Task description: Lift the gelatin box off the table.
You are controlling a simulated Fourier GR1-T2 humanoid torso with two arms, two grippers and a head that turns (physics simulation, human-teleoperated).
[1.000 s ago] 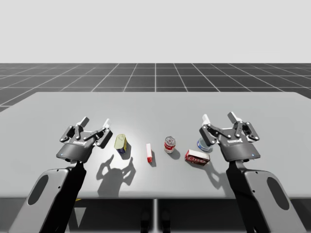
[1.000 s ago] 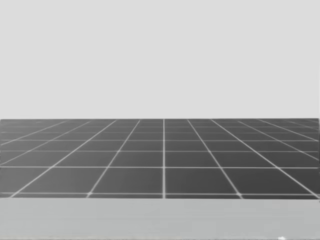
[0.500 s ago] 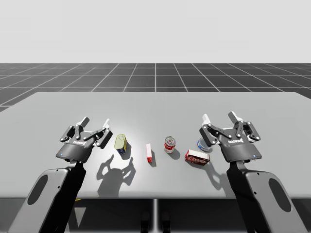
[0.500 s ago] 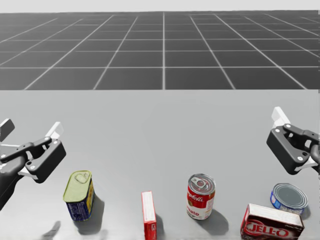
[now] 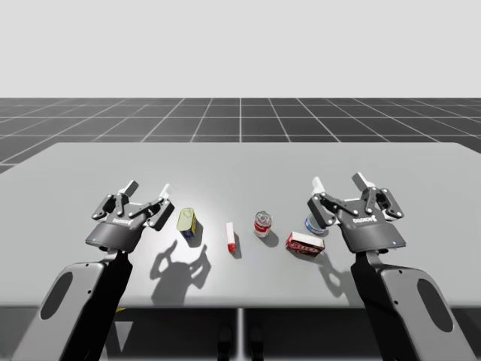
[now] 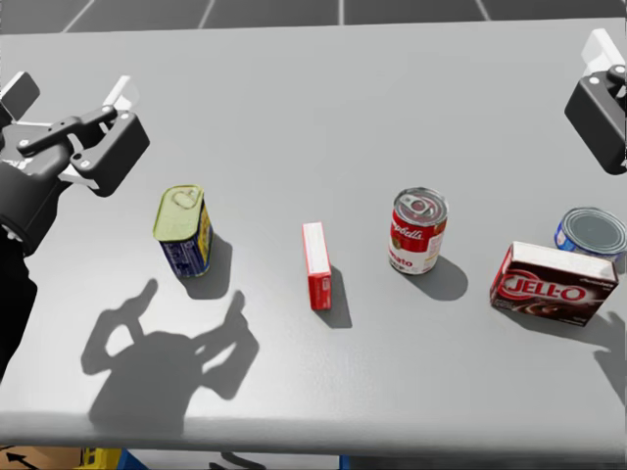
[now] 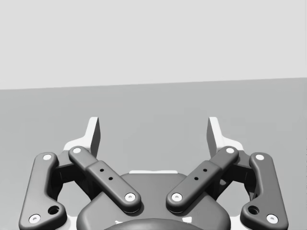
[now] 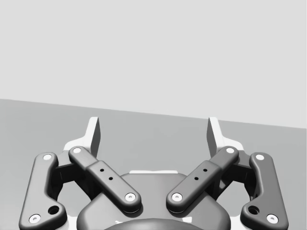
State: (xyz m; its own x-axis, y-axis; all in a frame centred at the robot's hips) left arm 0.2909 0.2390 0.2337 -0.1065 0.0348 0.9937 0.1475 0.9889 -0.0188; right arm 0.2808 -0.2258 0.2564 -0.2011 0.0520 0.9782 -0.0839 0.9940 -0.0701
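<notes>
Two grippers are hovering over the table (image 5: 240, 162) in the high view, the left gripper (image 5: 149, 188) and the right gripper (image 5: 340, 181), both spread wide and gripping nothing. The slim red gelatin box (image 5: 230, 236) is standing on edge mid-table, between the oblong can (image 5: 186, 223) and the red round can (image 5: 261, 224), touching neither. In the head view, a dark red box (image 6: 554, 284) is lying just beside a low blue can (image 6: 592, 233), near the right gripper. In both wrist views, the fingers are standing wide apart with nothing between them.

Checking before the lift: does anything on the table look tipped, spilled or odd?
Nothing spilled or damaged. The thin red box stands on a narrow edge; the pudding box lies right beside the flat blue can.
</notes>
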